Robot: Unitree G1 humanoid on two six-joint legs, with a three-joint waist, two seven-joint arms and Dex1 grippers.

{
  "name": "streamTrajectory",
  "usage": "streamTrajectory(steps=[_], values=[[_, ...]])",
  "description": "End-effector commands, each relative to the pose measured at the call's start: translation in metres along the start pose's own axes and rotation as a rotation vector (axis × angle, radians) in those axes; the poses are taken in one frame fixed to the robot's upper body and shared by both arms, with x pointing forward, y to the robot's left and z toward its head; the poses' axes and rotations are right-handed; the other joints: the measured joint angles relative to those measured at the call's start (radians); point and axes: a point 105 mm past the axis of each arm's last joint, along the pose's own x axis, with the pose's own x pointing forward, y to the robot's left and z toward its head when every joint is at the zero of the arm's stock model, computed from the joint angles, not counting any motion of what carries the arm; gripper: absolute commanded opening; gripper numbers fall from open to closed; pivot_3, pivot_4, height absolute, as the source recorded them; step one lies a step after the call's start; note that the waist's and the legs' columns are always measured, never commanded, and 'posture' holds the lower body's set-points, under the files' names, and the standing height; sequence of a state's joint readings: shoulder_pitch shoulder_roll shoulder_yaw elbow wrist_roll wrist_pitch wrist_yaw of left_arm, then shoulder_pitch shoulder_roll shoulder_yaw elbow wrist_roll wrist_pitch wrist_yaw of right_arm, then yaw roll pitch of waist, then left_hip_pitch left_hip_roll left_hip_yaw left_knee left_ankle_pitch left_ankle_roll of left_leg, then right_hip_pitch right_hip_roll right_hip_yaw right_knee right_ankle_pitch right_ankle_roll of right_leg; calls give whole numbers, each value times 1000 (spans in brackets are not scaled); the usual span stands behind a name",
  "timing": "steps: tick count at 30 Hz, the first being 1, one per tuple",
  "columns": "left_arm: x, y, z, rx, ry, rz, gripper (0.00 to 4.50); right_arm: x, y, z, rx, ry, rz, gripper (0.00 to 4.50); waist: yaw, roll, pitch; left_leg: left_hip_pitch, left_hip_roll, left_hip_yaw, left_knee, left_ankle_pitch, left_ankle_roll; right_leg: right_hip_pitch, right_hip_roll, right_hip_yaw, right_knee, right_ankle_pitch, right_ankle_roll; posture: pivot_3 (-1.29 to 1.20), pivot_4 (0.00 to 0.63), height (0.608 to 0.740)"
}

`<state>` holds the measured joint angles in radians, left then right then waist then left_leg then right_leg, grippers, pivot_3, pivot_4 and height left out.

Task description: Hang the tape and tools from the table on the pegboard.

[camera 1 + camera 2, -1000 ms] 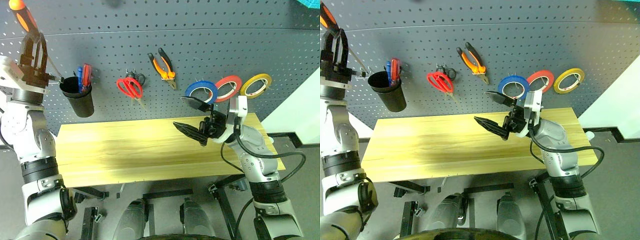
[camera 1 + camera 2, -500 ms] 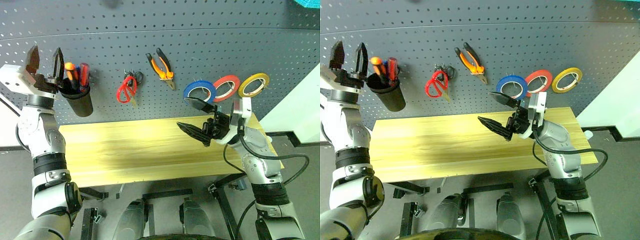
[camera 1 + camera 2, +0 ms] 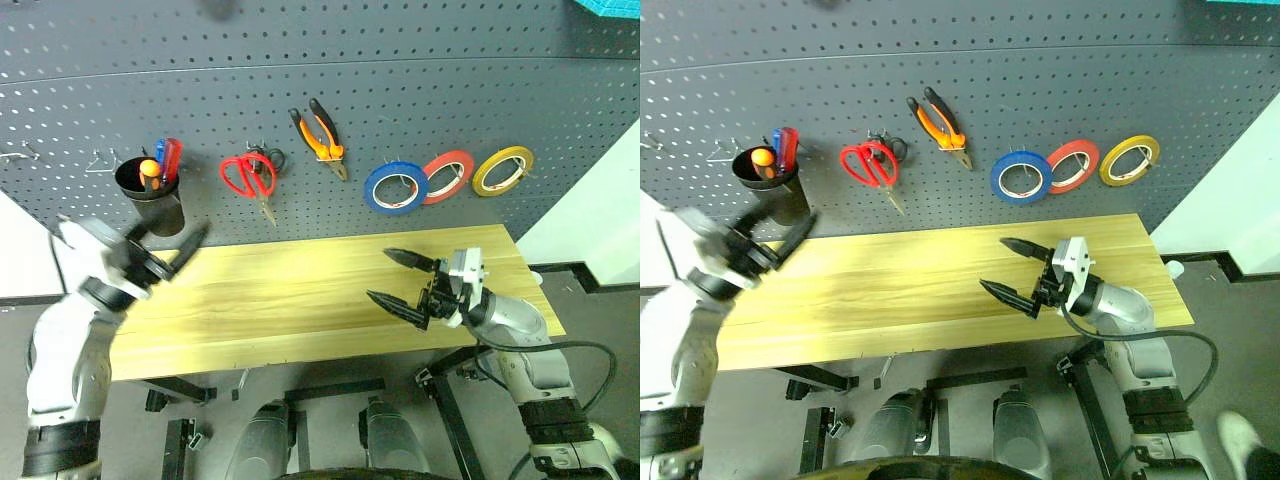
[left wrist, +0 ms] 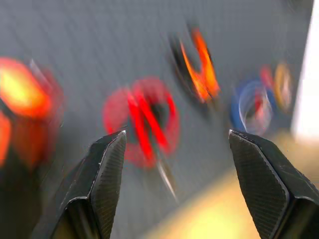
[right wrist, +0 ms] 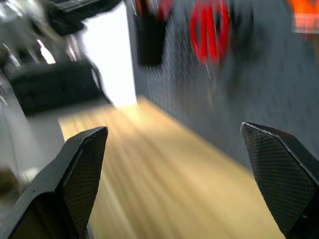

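the pegboard carried everything. the blue tape hung on a hook right of centre, overlapping the edge of the red tape ring, and the yellow tape ring hung just beyond that, apart from it. the pliers hung tilted, handles up, to the left of the tapes. the red-handled scissors hung further left with blades pointing down, and the smaller black-handled scissors sat close against their upper right side. a black cup was fixed to the board at the far left; the screwdriver stood in it handle up, beside a red-handled tool and a blue one hard to make out.

the table lay below the board, its light wood top bare.

the left gripper hovered over the table's left end, below the cup, blurred in the head views; in its wrist view its fingers stood well apart with nothing between them. the right gripper was over the right part of the table, pointing toward the left gripper, its jaws spread wide and empty, and its fingers framed only table and board.
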<state>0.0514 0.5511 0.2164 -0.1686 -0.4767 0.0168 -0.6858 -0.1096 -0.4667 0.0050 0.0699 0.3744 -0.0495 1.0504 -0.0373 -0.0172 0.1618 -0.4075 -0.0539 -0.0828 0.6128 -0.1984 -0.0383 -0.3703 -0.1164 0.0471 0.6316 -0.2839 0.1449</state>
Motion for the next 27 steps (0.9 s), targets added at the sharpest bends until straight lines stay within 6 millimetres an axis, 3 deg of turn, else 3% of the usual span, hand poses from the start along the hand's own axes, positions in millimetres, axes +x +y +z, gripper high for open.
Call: streamTrajectory(steps=[1,4,8,12,17,27], values=[[-3,-12,-32,94,119,-16,3423,-10,-6,-19,-15,75,-49,4500,0,1,-3,0,0,0,0,0,0,0,0,0,0,1,-1,-31,81,728],[-7,-21,-63,26,137,23,3423,-20,-15,-38,-19,128,-133,4500,0,4,-9,0,0,0,1,0,0,0,0,0,-2,1,-2,-34,77,728],[-25,-44,-114,-17,211,100,3423,-50,-27,-72,-23,225,-300,4500,0,4,-24,0,-1,0,0,1,2,-1,0,1,-2,1,0,-39,69,728],[-36,-59,-137,-30,247,126,3423,-73,-32,-90,3,262,-410,4500,1,5,-29,0,-1,0,-1,1,2,-1,0,1,-1,1,0,-39,58,728],[-37,-60,-147,-49,242,189,3423,-87,-36,-102,27,290,-479,4500,1,7,-41,0,-1,0,1,0,0,1,-1,1,-2,1,-1,-32,47,728],[-28,-65,-148,-33,215,193,3423,-79,-41,-106,15,283,-499,4500,-3,13,-63,3,-1,-1,1,0,0,5,-1,1,-2,0,0,-20,44,728]])
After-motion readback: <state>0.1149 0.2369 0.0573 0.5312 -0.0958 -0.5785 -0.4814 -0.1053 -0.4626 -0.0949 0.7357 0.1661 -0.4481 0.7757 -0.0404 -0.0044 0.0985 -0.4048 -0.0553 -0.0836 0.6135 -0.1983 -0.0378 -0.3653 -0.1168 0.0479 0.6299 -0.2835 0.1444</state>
